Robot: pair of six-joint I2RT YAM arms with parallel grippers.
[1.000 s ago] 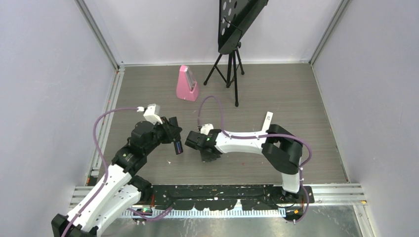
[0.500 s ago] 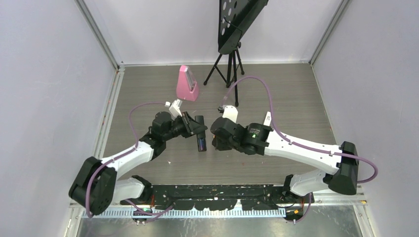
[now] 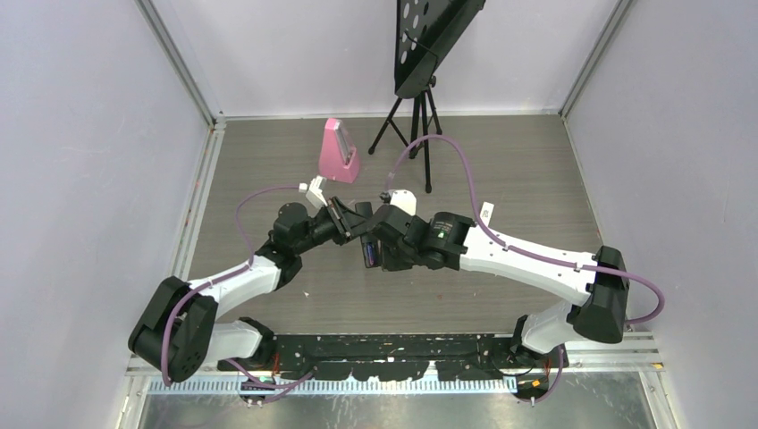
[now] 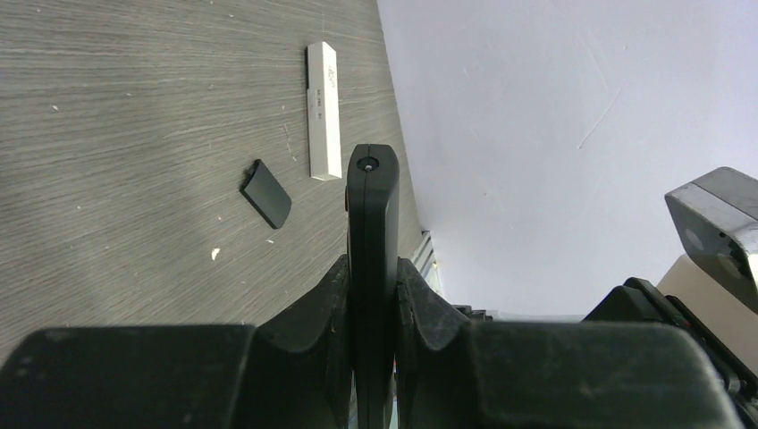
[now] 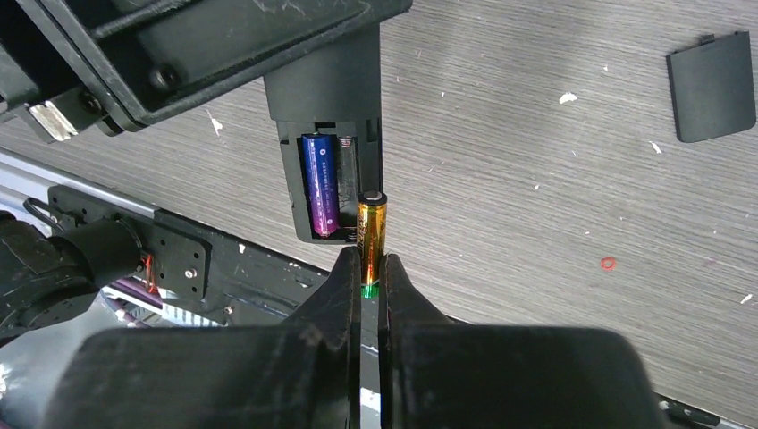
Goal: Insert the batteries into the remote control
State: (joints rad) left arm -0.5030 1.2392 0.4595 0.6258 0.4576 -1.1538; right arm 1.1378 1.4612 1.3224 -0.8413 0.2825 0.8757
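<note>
1. left gripper point(image 4: 371, 286) — clamped tight on the remote control point(image 4: 371, 206), which sits edgewise between both fingers, held in the air over the middle of the table point(image 3: 501, 170).
2. remote control: black, back off, battery bay open toward the right wrist cam. Its body sticks out well past the fingers.
3. purple battery point(image 5: 320, 183): seated lengthwise in the bay's left slot.
4. right gripper point(image 5: 369, 268) — closed on the gold battery point(image 5: 372, 228), pinching its lower end. The cell's top end is at the bay's open end, by the right slot. Touching or not: can't tell.
5. back cover point(image 5: 712, 85): small, black, flat on the table, apart from the remote control, near the white remote point(image 4: 323, 112).
6. white remote: flat on the table, right of ctr.
7. pink metronome point(image 3: 339, 154): upright, toward the far edge, left of ctr.
8. music stand point(image 3: 420, 107): tripod at the far edge, approx. ctr.
</note>
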